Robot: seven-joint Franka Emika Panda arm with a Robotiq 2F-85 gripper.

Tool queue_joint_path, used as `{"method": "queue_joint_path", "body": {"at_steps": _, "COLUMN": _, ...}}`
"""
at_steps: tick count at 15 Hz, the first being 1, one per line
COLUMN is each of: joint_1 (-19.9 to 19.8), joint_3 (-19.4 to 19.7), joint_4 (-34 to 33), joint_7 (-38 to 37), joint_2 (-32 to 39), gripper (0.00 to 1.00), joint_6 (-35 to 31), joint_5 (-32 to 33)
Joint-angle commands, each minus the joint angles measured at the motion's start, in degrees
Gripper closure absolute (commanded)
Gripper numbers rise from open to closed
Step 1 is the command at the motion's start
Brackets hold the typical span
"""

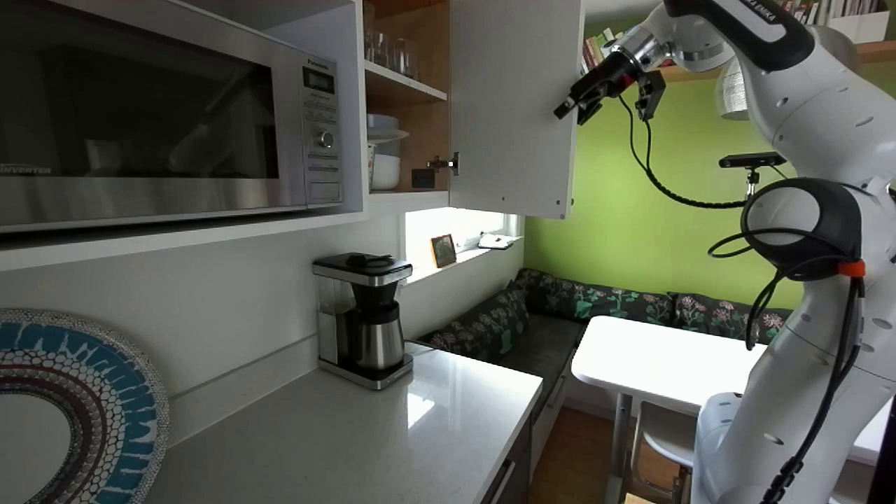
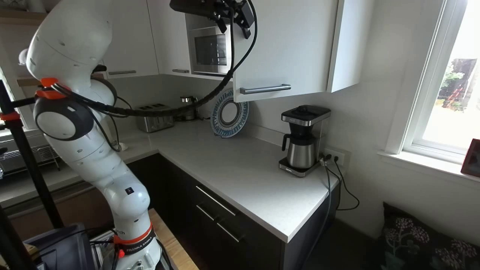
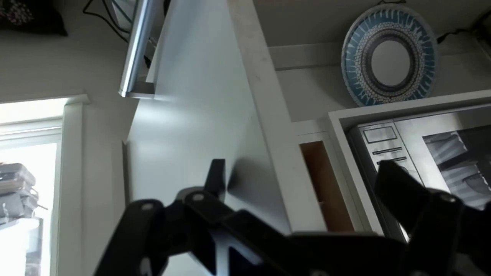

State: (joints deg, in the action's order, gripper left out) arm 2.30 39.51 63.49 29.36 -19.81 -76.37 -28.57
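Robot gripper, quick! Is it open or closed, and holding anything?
Gripper: open, holding nothing; its fingers are wide apart, and the edge of the cabinet door shows between them in the wrist view.

The pale countertop (image 2: pixel 240 172) carries a coffee maker (image 2: pixel 301 153), a round patterned plate (image 2: pixel 229 113) and a toaster (image 2: pixel 156 120).

Wrist view: gripper (image 3: pixel 303 166) with its fingers (image 3: pixel 216 178) wide apart. The edge of a white cabinet door (image 3: pixel 191 115) runs between them in this view; contact not discernible. One finger overlaps the door's face, with a metal handle (image 3: pixel 135 50) farther ahead of that finger. Outward of the same finger, a window (image 3: pixel 44 172). Beyond the opposite finger, a microwave (image 3: pixel 441 147); ahead of its tip, a round patterned plate (image 3: pixel 390 61).
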Motion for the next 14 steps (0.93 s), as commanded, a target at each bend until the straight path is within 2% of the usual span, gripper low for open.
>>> {"method": "queue_joint_path", "body": {"at_steps": 1, "joint_1": 0.2, "joint_3": -4.2, "joint_4": -0.3, "joint_7": -7.5, "joint_2": 0.3, "gripper": 0.0, "joint_6": 0.2, "joint_5": -1.0}}
{"method": "queue_joint_path", "body": {"at_steps": 7, "joint_1": 0.3, "joint_3": -12.3, "joint_4": 1.7, "joint_7": -13.4, "joint_2": 0.0, "gripper": 0.0, "joint_6": -2.4, "joint_5": -0.6}}
{"method": "queue_joint_path", "body": {"at_steps": 14, "joint_1": 0.2, "joint_3": -18.0, "joint_4": 5.3, "joint_7": -16.6, "joint_2": 0.1, "gripper": 0.0, "joint_6": -10.1, "joint_5": -1.3}}
